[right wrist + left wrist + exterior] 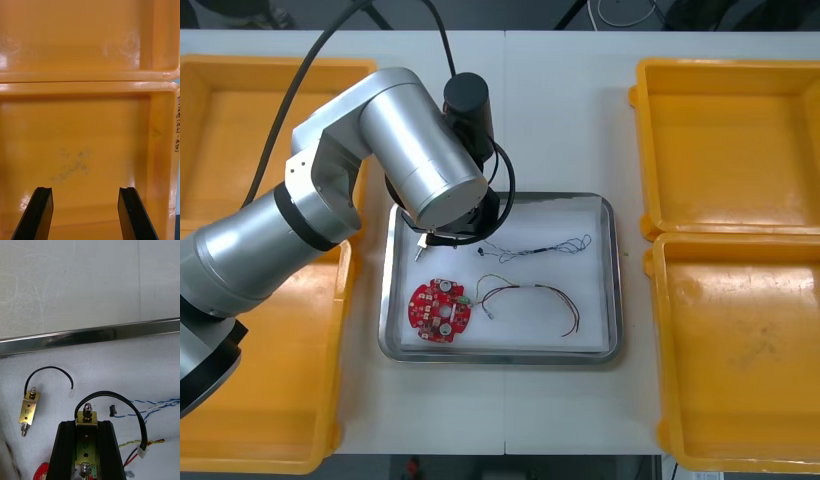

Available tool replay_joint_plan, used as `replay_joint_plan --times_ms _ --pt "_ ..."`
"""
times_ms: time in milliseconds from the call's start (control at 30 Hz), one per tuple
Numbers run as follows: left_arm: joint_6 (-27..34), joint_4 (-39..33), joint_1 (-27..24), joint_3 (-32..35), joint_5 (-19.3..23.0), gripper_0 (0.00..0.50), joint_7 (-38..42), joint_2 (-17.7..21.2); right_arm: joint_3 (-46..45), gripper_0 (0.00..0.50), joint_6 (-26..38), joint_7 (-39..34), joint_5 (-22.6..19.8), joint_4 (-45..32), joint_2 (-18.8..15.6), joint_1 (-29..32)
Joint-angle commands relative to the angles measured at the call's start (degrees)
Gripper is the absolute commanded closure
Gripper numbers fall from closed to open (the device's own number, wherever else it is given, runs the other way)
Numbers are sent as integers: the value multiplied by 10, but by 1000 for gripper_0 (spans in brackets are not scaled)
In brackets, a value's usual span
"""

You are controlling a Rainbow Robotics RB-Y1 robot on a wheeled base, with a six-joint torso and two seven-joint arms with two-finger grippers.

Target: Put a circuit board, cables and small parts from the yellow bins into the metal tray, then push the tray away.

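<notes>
My left gripper (86, 424) is shut on a small metal part (87, 414) with a looped black cable (112, 395), held low over the white lining of the metal tray (90, 336). A second small metal part (29, 410) with its own black lead lies on the lining beside the fingers. In the front view the left arm (420, 160) covers the tray's (612, 260) far left corner. The round red circuit board (440, 308), a blue and white cable (542, 247) and a red and yellow cable (530, 298) lie in the tray. My right gripper (85, 213) hangs open over a bare yellow bin (75, 131).
Two yellow bins (730, 150) stand at the table's right side and two more (270, 370) at its left, all bare where visible. The light table (560, 110) lies beyond the tray's far rim.
</notes>
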Motion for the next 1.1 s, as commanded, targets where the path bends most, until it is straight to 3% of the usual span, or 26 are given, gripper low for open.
replay_joint_plan --times_ms 33,500,533,567,633,933,1100 --pt "-44 29 3 -23 -13 500 35 -12 -4 0 1 -4 -2 14 6 17" --pt "-69 56 3 -56 -24 495 24 -12 -2 0 1 -7 -23 25 6 17" --pt "-69 56 3 -56 -24 448 24 -13 -2 0 1 -8 -25 25 6 17" --pt "-68 56 3 -57 -25 271 24 -13 -2 0 1 -8 -26 25 6 17" --pt "-68 56 3 -57 -25 0 27 -14 -2 0 1 -9 -29 25 6 17" --pt "-56 47 3 -52 -25 0 29 -14 -3 0 1 -13 -32 25 5 13" --pt "19 0 4 -8 -20 0 18 -12 1 0 1 -14 -37 24 3 3"
